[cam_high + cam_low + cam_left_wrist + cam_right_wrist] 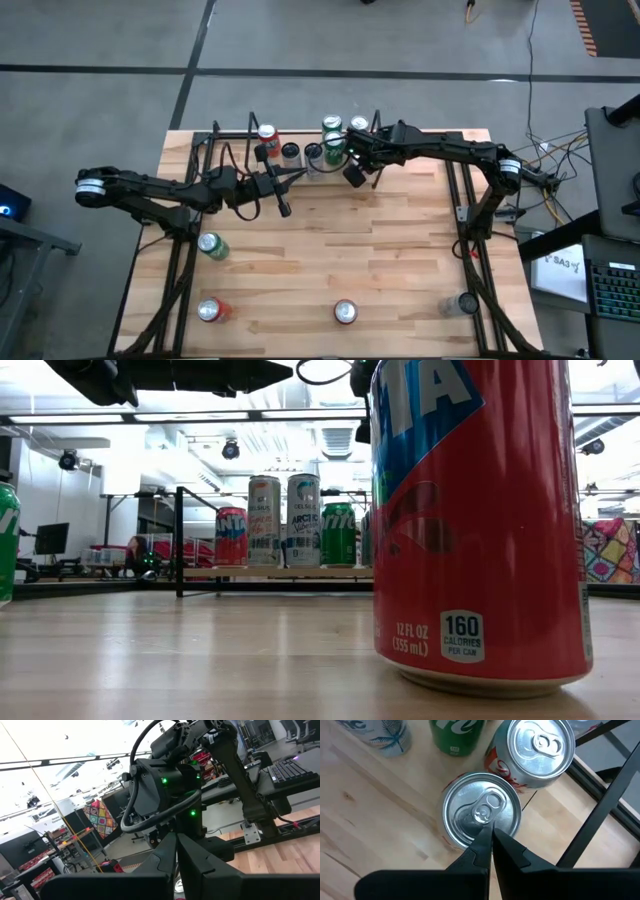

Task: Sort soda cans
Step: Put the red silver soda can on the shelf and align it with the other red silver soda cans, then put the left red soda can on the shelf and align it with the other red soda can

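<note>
Right tool point(491, 837) pinched shut, empty, over a silver-topped red soda can point(481, 815) in the far-edge row.
Left tool point(283, 208), also closed, waits mid-bench point(400, 250); I read the row as sorted, four cans point(345, 313) near the front still loose.

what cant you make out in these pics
- High view: labels on the far-row cans are too small, and the right gripper covers part of the row.
- Low view: the near red can is cut off at the top and hides the table behind it.
- Left wrist view: the left gripper sees the other arm; no cans are clear.
</note>
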